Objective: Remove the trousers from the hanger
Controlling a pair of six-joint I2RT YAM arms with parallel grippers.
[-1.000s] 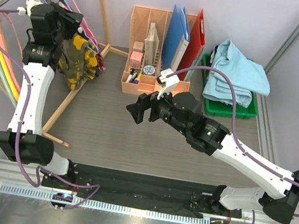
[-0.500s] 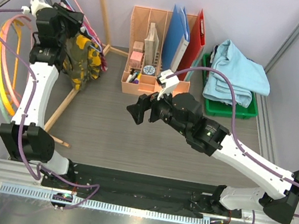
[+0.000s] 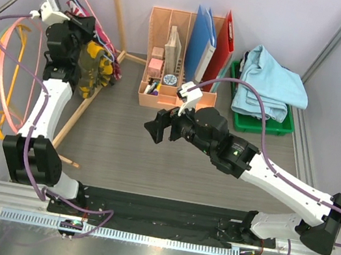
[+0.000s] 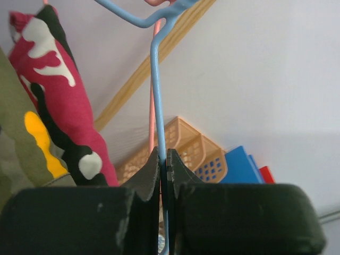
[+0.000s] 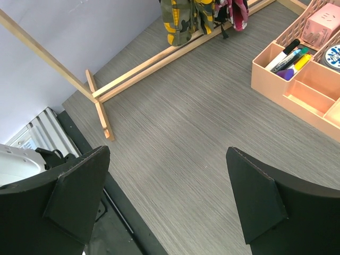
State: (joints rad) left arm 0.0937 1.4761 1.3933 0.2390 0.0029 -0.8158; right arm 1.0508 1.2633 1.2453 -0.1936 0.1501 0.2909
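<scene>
At the far left, your left gripper (image 4: 163,159) is up at the light wooden clothes rack (image 3: 116,2). Its jaws are pressed together on the upright stem of a thin blue wire hanger (image 4: 154,79). Just beside that grip, the yellow-olive camouflage cloth trousers (image 3: 91,73) hang on the rack, and the pink camouflage cloth trousers (image 4: 58,101) hang right against them. Move right and you come to the peach plastic desk organiser (image 3: 162,101) standing on the grey wood-grain table (image 3: 120,152). Its low front compartments hold coloured marker pens (image 5: 289,56), and a round patterned disc (image 3: 170,79) sits behind them. A pink box (image 5: 321,26) sits in a compartment behind the pens, and a pale flat board (image 3: 173,49) stands in a taller slot. A blue folder (image 3: 203,37) and a red folder (image 3: 226,38) stand upright at the organiser's right end. Your right gripper (image 5: 167,180) hovers over bare table in front of the organiser with its fingers wide apart, holding nothing. At the far right, a green plastic tray (image 3: 260,125) holds a folded light blue cloth garment (image 3: 271,82), piled above its rim.
</scene>
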